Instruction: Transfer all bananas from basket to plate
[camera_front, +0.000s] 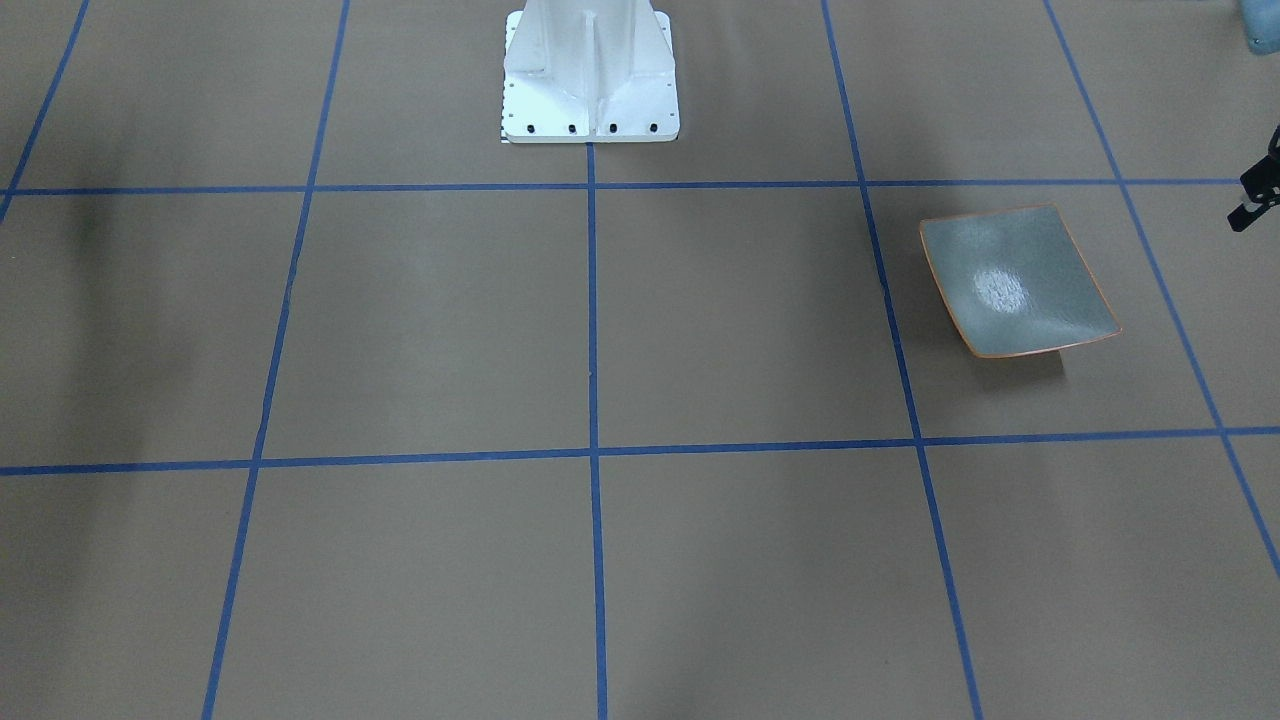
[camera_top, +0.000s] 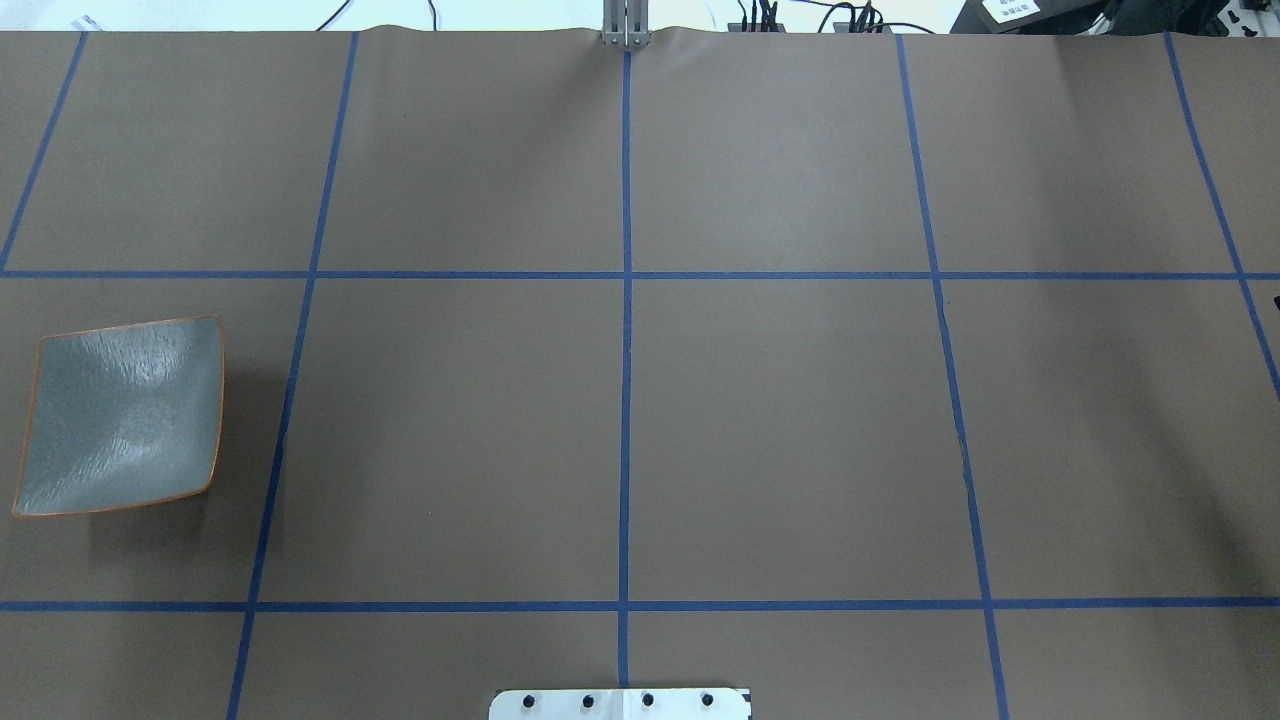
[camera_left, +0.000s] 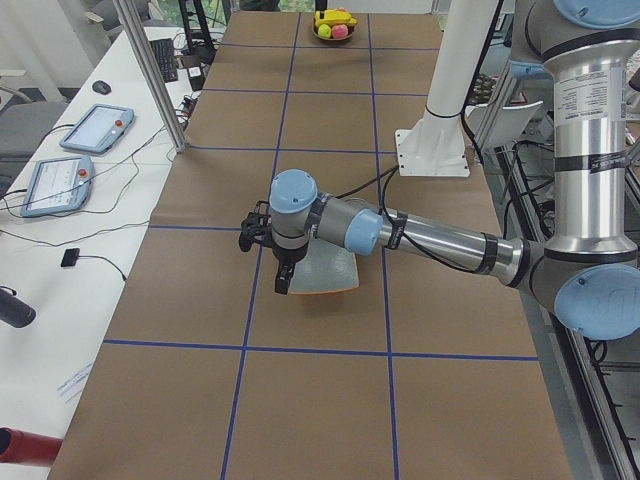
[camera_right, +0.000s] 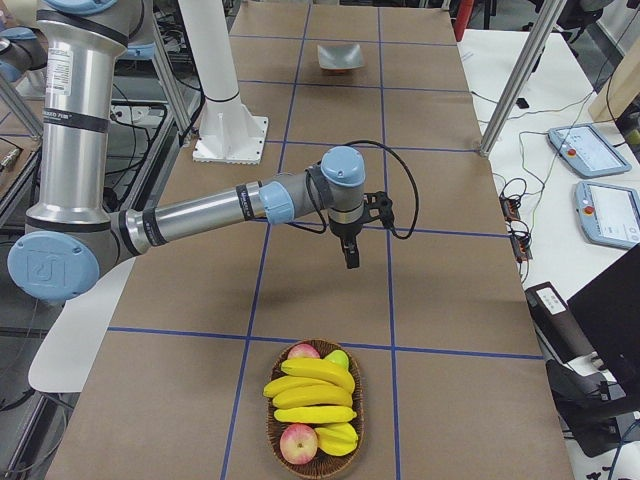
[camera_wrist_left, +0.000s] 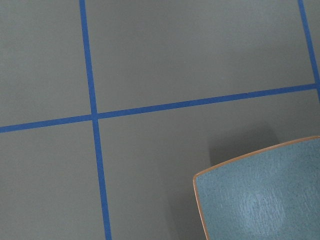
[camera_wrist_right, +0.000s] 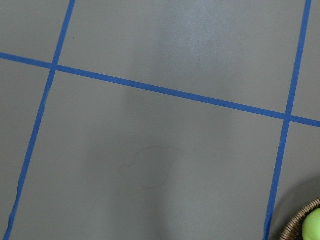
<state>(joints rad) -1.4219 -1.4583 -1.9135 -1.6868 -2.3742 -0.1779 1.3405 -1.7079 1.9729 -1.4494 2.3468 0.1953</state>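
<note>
Several yellow bananas (camera_right: 308, 392) lie in a woven basket (camera_right: 272, 428) at the table's right end, together with apples. The grey-green plate (camera_top: 120, 415) with its orange rim sits bare at the left end, also as plate (camera_front: 1015, 280) and plate (camera_wrist_left: 260, 197). My left gripper (camera_left: 283, 285) hangs over the plate's outer edge, pointing down. Pointing down as well, my right gripper (camera_right: 351, 260) hovers over bare table about one grid cell short of the basket. I cannot tell whether either gripper is open or shut. Neither wrist view shows fingers.
Red apples (camera_right: 298, 442) and a green apple (camera_wrist_right: 312, 226) share the basket. The robot's white base (camera_front: 590, 75) stands mid-table at the near edge. Blue tape lines grid the brown table. Tablets and cables lie on the side desk (camera_right: 590, 150).
</note>
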